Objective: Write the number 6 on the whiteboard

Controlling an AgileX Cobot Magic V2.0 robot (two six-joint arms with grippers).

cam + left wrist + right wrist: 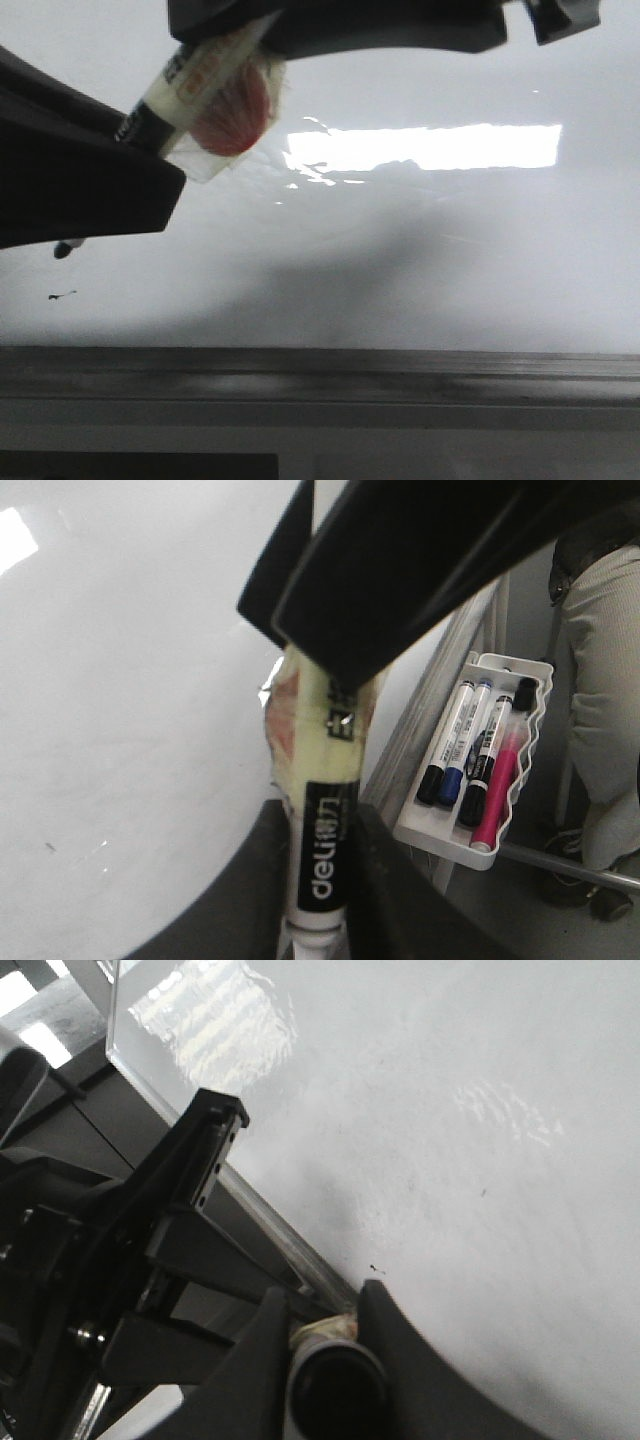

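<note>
The whiteboard (450, 250) fills the front view, with a bright glare patch and a grey edge strip (320, 375) below. No number 6 shows on it, only a tiny black smudge (62, 295). My left gripper (150, 140) is shut on a black-and-white marker (195, 80) wrapped in yellowish tape with a red patch. Its dark tip (65, 248) pokes out below the gripper, close to the board. My right gripper (270, 30) is shut on the marker's upper end. The left wrist view shows the left gripper (320, 830) on the marker's barrel (322, 850). The right wrist view shows the right gripper (325, 1315) around its round end (330, 1385).
A white tray (440, 845) holding several markers (470, 750) hangs beside the board's edge. A person's leg (600, 680) stands beyond it. The left arm's dark body (120, 1290) lies close to the right gripper.
</note>
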